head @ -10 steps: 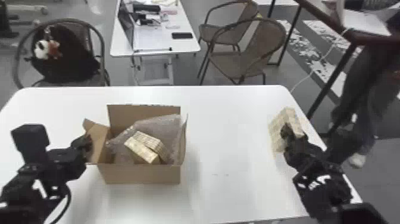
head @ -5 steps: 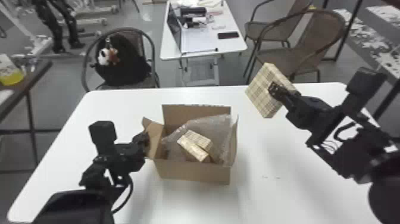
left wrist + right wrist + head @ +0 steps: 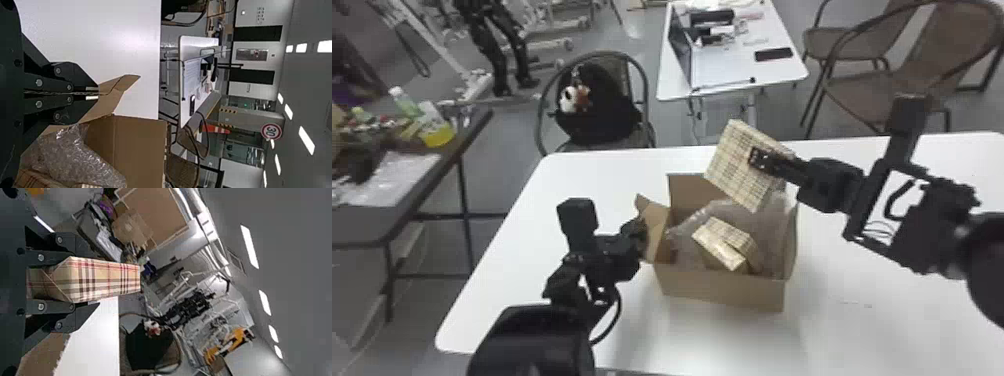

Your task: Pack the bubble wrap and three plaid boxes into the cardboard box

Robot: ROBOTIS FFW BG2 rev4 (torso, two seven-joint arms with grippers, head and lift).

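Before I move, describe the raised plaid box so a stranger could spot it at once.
Find the white table, then the open cardboard box on it. Near that box's far side, the right gripper clamps the plaid box in the air. Its two plaid neighbours lie lower, inside on the bubble wrap.

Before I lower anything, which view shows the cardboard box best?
The head view: the cardboard box shows its opening and front wall together. The left wrist view shows a flap and inner wall closely; the right wrist view, probably a cardboard edge.
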